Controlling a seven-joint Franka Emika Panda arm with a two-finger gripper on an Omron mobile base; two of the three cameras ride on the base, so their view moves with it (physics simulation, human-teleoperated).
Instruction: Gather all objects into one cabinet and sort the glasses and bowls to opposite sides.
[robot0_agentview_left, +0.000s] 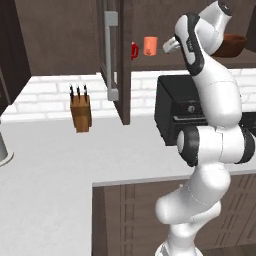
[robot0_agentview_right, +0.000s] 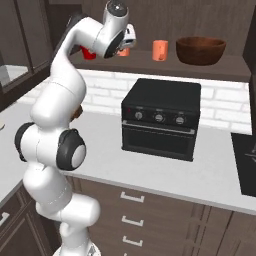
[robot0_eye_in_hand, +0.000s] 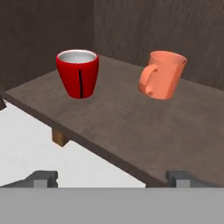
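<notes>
On the plank shelf (robot0_eye_in_hand: 131, 127) of the dark cabinet stand a glossy red cup (robot0_eye_in_hand: 78, 73) and an orange mug (robot0_eye_in_hand: 161, 74), its handle turned toward me. My gripper (robot0_eye_in_hand: 113, 178) is open and empty, just off the shelf's front edge and facing both. From the right base view the red cup (robot0_agentview_right: 89, 52) is leftmost, one orange mug (robot0_agentview_right: 124, 51) is partly hidden behind the gripper (robot0_agentview_right: 131, 37), a second orange mug (robot0_agentview_right: 160, 50) stands further right, and the wide brown bowl (robot0_agentview_right: 201, 50) is at the right end. In the left base view the gripper (robot0_agentview_left: 167, 47) hangs right of the mug (robot0_agentview_left: 150, 46).
The cabinet door (robot0_agentview_left: 120, 60) with its silver bar handle (robot0_agentview_left: 111, 50) stands open to the left of the shelf. A black toaster oven (robot0_agentview_right: 160, 120) sits on the counter under the shelf. A knife block (robot0_agentview_left: 80, 112) stands on the counter at the left.
</notes>
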